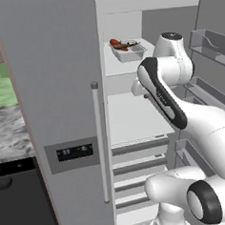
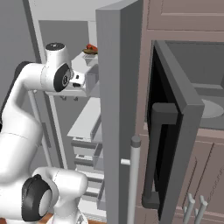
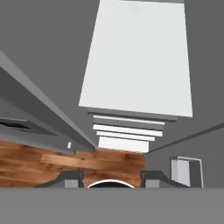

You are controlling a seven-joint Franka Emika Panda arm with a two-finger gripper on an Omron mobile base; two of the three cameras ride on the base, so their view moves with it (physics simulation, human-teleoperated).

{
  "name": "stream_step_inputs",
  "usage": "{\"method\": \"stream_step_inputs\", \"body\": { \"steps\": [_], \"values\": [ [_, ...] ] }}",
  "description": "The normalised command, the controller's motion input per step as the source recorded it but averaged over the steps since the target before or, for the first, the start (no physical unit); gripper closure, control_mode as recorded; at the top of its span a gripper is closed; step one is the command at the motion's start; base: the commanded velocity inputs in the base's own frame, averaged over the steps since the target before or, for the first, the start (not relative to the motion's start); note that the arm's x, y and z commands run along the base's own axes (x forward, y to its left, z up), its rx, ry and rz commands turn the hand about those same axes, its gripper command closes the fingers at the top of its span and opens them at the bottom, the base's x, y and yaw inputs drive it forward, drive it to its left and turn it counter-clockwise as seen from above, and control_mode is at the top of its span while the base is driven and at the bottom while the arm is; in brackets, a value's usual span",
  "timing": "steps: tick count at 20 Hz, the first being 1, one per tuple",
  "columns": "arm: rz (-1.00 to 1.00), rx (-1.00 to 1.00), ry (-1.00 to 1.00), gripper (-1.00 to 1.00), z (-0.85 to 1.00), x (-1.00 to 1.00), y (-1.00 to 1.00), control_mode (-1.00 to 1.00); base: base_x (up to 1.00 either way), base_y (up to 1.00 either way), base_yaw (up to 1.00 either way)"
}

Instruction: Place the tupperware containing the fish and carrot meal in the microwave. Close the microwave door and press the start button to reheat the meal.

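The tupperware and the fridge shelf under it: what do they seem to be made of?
The tupperware looks like translucent whitish plastic, judging by its pale, semi-clear walls. The fridge shelf looks like matte white plastic or painted metal; the flat rendering leaves it open.

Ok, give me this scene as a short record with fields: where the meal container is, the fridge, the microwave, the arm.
tupperware: on an upper fridge shelf, fish and carrot meal inside
fridge: open, its door swung out
microwave door: open, the round glass plate bare
arm: reaching into the fridge, below the tupperware's shelf
pincer: pointing down past the shelves, jaws apart, holding nothing
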Motion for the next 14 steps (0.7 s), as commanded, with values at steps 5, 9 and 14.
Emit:
{"method": "stream_step_inputs", "body": {
  "steps": [5,9,14],
  "values": [
    [-0.03,0.00,-0.07,-1.00,0.12,-0.02,-0.01,-1.00,0.00,0.00,0.00],
    [-0.08,0.00,-0.19,-1.00,0.34,-0.01,0.00,-1.00,0.00,0.00,0.00],
    [-0.05,0.00,-0.23,-1.00,0.35,-0.02,0.00,-1.00,0.00,0.00,0.00]
  ]
}}
